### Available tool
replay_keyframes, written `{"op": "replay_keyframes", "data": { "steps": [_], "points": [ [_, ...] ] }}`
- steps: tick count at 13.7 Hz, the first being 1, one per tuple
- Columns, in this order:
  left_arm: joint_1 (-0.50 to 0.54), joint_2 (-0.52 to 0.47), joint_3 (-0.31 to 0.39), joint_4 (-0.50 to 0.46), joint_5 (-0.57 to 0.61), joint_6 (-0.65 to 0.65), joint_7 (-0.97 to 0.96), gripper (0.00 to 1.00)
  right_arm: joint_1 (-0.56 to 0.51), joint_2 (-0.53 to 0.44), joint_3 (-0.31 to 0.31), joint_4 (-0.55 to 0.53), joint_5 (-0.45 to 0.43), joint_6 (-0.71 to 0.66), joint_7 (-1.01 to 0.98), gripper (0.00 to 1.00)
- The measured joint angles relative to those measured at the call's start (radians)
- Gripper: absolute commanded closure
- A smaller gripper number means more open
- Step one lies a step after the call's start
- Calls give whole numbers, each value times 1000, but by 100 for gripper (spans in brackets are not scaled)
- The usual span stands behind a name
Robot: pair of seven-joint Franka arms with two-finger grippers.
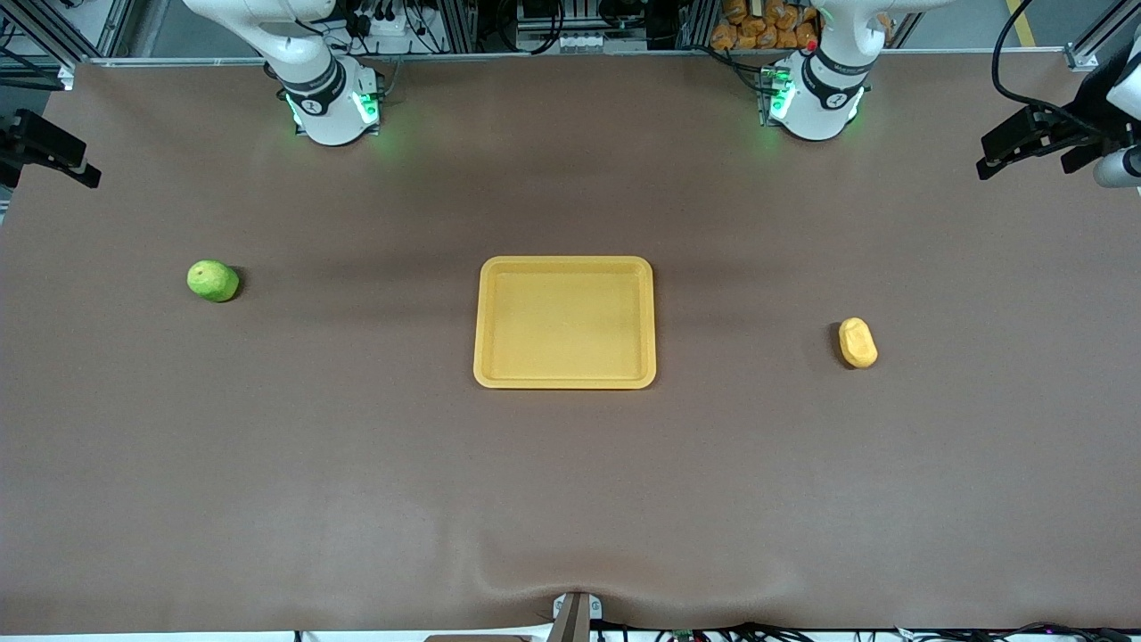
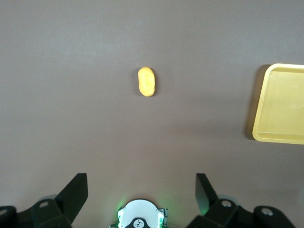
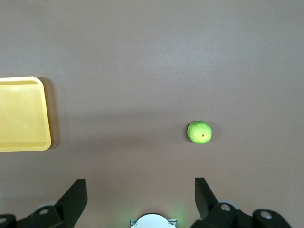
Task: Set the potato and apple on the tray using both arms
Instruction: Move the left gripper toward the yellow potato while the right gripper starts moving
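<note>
yellow tray sits mid-tabletop; potato near the left arm's end, apple near the right arm's; left gripper and right gripper hang released, high above the table.

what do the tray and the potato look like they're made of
The tray looks like moulded plastic: even yellow-orange colour, rounded corners, a smooth raised rim with a faint sheen. The potato looks like a plastic or foam replica, uniformly yellow-orange and smooth-skinned, though the look alone cannot settle that.

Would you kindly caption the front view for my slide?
Empty tray at table centre, apple toward the right arm's end, potato toward the left arm's end.
</note>
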Motion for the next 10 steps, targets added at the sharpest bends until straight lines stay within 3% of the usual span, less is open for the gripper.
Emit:
{"op": "replay_keyframes", "data": {
  "steps": [10],
  "points": [
    [2,19,13,-1,0,0,0,0,-7,3,-1,1,-4,0,0,0]
  ]
}}
